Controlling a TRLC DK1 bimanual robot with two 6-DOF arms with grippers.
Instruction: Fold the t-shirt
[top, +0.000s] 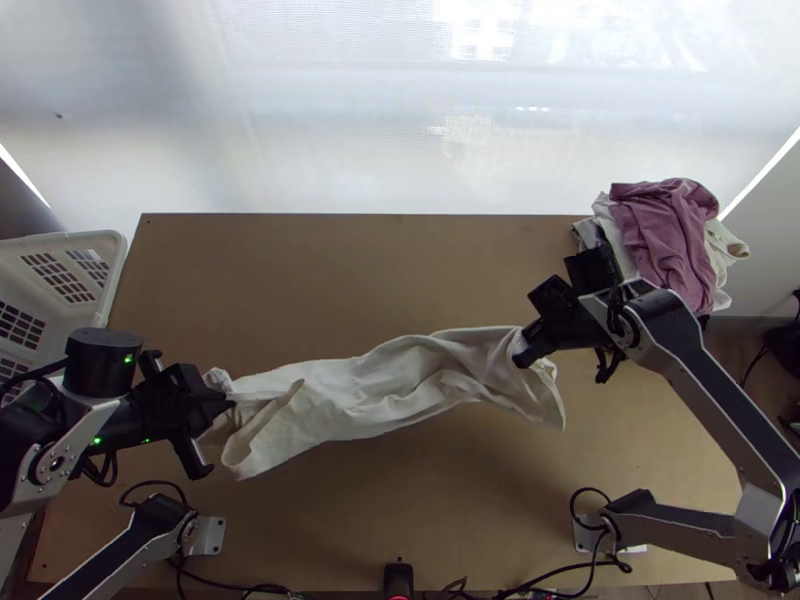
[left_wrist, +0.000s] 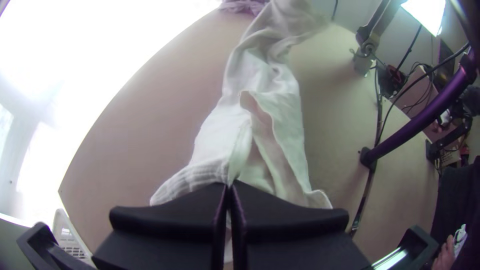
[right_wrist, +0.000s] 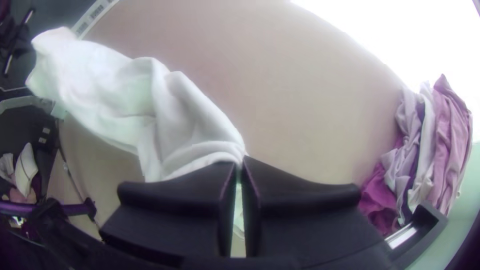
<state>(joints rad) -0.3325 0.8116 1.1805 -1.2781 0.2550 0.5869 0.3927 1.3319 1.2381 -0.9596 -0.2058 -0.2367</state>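
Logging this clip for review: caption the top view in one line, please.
Two robot grippers hold a bunched white T-shirt by its opposite ends.

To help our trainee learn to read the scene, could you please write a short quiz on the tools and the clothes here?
1. Between the left tool and the right tool, the white t-shirt is:
a) folded into a neat square
b) drawn out in a long, creased strip
c) spread flat and smooth
2. True or false: the right tool is wide open, with no cloth in it.
3. Fill in the colour: the clothes pile at the far right corner of the table has a ____ piece on top.

Key: 1 b; 2 false; 3 pink.
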